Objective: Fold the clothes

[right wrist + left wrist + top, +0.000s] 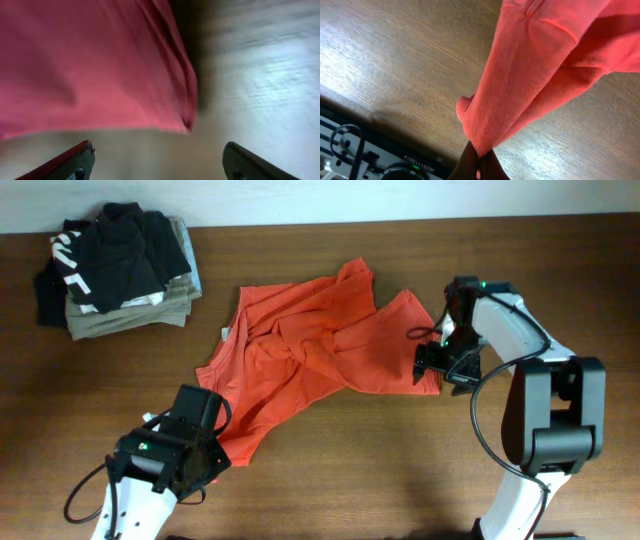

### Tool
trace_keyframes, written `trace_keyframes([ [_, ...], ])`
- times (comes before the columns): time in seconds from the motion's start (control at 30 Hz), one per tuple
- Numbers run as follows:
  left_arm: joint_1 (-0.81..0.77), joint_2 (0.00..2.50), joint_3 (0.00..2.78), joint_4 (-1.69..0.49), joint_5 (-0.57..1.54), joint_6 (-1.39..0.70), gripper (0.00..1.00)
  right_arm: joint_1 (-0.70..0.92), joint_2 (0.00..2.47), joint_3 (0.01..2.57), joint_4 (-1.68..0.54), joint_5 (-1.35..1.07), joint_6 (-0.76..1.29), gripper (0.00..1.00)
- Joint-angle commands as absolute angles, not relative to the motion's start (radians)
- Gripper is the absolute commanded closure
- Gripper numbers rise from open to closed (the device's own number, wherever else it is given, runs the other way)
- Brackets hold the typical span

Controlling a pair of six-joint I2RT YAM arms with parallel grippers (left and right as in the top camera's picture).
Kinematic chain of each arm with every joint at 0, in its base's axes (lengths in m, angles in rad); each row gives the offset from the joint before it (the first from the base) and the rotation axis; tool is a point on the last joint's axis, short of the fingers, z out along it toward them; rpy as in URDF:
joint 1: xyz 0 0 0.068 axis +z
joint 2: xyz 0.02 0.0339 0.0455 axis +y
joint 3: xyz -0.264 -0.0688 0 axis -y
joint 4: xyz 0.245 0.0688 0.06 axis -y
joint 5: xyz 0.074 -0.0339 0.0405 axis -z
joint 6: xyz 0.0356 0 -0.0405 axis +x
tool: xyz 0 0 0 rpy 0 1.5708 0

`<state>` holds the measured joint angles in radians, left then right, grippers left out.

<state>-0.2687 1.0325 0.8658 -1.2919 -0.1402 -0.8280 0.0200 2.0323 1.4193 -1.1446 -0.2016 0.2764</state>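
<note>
At the far left corner of the desk (400, 470) sits a pile I leave alone: a black garment (110, 242) on top of folded khaki garments (130, 318). Toward the near edge, left of centre, my left tool (479, 161) is clenched on an end of the red-orange T-shirt (310, 345). The wrist view shows the cloth pinched to a point between the fingers and trailing away in a doubled fold. The shirt lies crumpled across the middle of the desk, twisted at its centre, with no lettering showing. At its right end my right tool (157, 152) stands released, fingers wide apart. The cloth edge is just ahead of them and nothing lies between. That view is blurred, so I cannot tell whether the tips touch the wood.

I judge the step in hand to be spreading the shirt flat before any fold. To do it well, I should close the right tool on one clean corner rather than a bunched layer. Then I should draw both tools apart toward the left and right edges, keeping the cloth low so the twist slides out. Too hard a pull could drag the fabric out of my left pinch.
</note>
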Motion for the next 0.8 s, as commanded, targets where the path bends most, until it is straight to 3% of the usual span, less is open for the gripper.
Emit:
trace_keyframes([
  [0.0, -0.266, 1.028, 0.866, -1.290, -0.155, -0.837, 0.99, 0.020, 2.024, 1.344, -1.076, -0.237, 0.266, 0.18],
  [0.1, -0.266, 1.028, 0.866, -1.290, -0.155, -0.837, 0.99, 0.020, 2.028, 1.306, -1.031, -0.236, 0.266, 0.39],
  [0.2, -0.266, 1.028, 0.866, -1.290, -0.158, -0.837, 0.99, 0.020, 2.028, 1.287, -0.978, -0.236, 0.286, 0.46],
  [0.27, -0.266, 1.028, 0.866, -1.291, -0.158, -0.837, 0.99, 0.020, 2.028, 1.288, -0.948, -0.236, 0.305, 0.79],
  [0.3, -0.266, 1.028, 0.866, -1.291, -0.158, -0.837, 0.99, 0.020, 2.028, 1.288, -0.927, -0.236, 0.316, 0.88],
  [0.37, -0.266, 1.028, 0.866, -1.291, -0.158, -0.837, 0.99, 0.020, 2.028, 1.294, -0.896, -0.236, 0.323, 0.96],
  [0.5, -0.266, 1.028, 0.866, -1.290, -0.159, -0.837, 0.99, 0.020, 2.013, 1.389, -0.933, -0.270, 0.353, 0.96],
  [0.63, -0.266, 1.028, 0.866, -1.289, -0.159, -0.837, 0.99, 0.021, 1.992, 1.776, -1.043, -0.345, 0.354, 0.96],
  [0.77, -0.266, 1.028, 0.866, -1.282, -0.165, -0.837, 0.99, 0.049, 2.015, 1.873, -0.779, -0.370, 0.431, 0.96],
])
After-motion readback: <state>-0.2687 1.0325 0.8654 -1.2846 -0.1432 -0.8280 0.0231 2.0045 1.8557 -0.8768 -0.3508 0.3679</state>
